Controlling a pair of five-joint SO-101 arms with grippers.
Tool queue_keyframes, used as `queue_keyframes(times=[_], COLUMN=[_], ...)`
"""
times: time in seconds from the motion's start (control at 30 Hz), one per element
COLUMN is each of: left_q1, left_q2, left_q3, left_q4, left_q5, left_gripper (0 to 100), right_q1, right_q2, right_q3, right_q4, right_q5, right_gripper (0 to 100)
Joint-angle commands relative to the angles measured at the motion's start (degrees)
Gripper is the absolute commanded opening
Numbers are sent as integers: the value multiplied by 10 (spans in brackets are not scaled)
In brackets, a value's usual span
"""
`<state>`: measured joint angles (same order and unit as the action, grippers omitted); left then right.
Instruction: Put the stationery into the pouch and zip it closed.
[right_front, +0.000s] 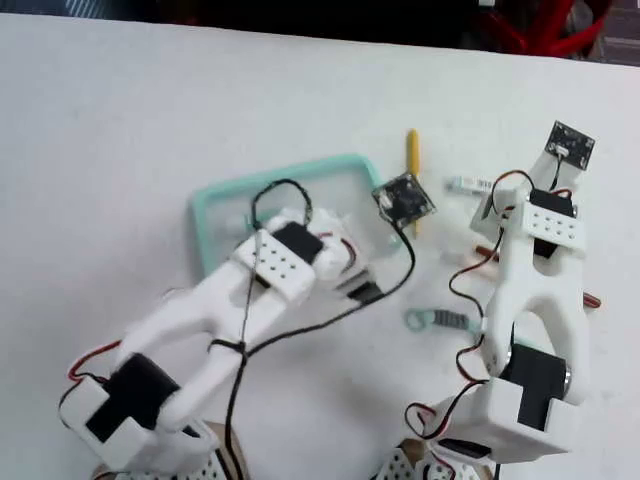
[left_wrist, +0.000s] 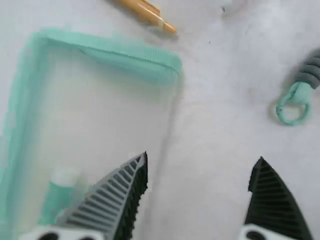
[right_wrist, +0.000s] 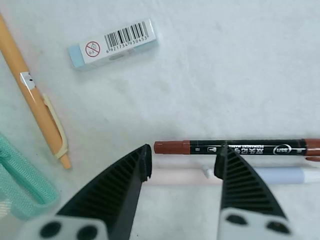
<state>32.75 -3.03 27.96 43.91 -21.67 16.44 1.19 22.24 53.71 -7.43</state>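
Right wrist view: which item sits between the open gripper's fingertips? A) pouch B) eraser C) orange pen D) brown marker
D: the brown marker lies across the gap of the open right gripper, while the eraser and orange pen lie farther off.

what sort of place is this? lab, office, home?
Probably a lab or workshop bench, though little of the room shows. A white table carries the left arm and right arm with exposed cables, and a teal pouch, eraser and orange pen laid out as test props.
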Motion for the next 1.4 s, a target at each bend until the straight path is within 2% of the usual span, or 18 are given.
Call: queue_keyframes(times=[0.0, 0.3, 0.4, 0.5, 0.67, 0.83, 0.97, 1.2, 1.37], left_q1=[-30, -34, -34, -35, -33, -26, -9, -7, 5], left_q2=[29, 198, 237, 273, 341, 438, 502, 538, 527], left_q3=[-16, -153, -191, -229, -337, -490, -580, -640, -645], left_q4=[-49, -46, -14, 38, 171, 295, 378, 417, 418], left_q5=[-40, -44, -88, -143, -240, -264, -321, -322, -285], left_gripper=[329, 312, 309, 299, 210, 159, 51, 22, 22], right_q1=[4, -14, -14, -14, -15, -15, -15, -14, -11], right_q2=[-5, -5, -5, -5, -5, -5, -5, -5, -5], right_q3=[-25, -25, -25, -25, -25, -25, -25, -26, -27], right_q4=[3, 4, 4, 4, 5, 5, 13, 13, 13], right_q5=[1, 5, 5, 5, 5, 5, 14, 22, 23], right_gripper=[208, 207, 207, 207, 207, 206, 206, 205, 205])
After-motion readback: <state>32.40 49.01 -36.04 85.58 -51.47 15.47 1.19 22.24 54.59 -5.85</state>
